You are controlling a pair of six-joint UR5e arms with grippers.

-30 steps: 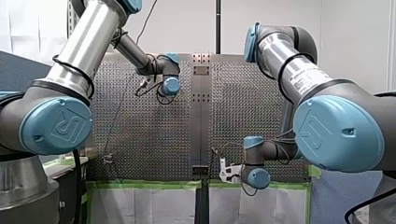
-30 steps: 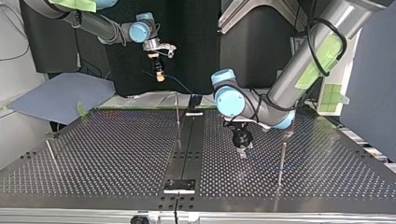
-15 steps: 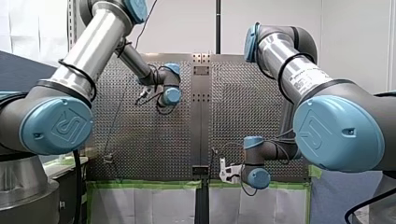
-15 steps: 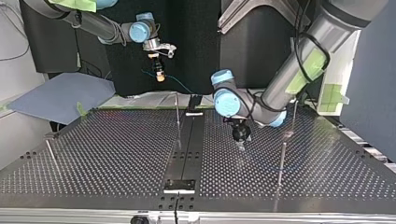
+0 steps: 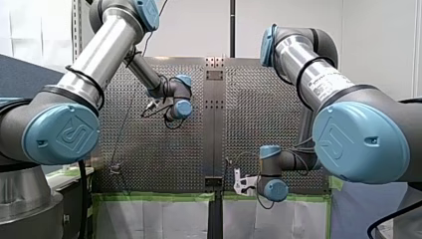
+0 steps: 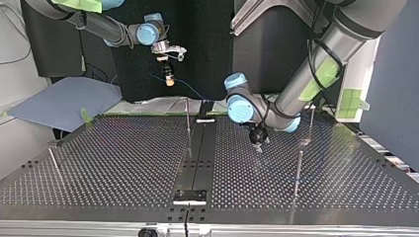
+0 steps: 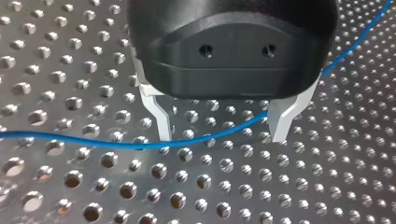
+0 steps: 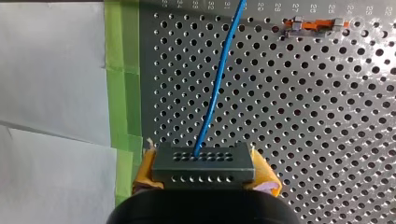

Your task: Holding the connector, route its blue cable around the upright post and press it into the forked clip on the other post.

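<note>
One perforated table (image 6: 123, 163) underlies the whole scene, with green tape (image 8: 122, 70) along the edge nearest my right arm.

Two arms come next in size. My left arm (image 6: 321, 64) enters at the top view's right and reaches down to the table, just beside the dark middle strip. My right arm (image 6: 99, 27) enters at that view's left and hangs high over the far edge.

Several thin posts stand on the table: one (image 6: 188, 123) beside the middle strip, and others (image 6: 298, 168) at the top view's right (I cannot tell which of them carries the forked clip).

Left gripper (image 7: 222, 135): it has a black body, and its metal fingers (image 7: 161, 119) are spread apart and grip nothing. Its tips are close over the table. The blue cable (image 7: 93, 143) runs loose across the gap at the fingertips and passes behind one finger.

Right gripper (image 8: 203, 179): its yellow pads (image 8: 267, 177) are clamped on the black connector (image 8: 203, 161). The cable leaves the connector's holed face and runs away over the table.
</note>
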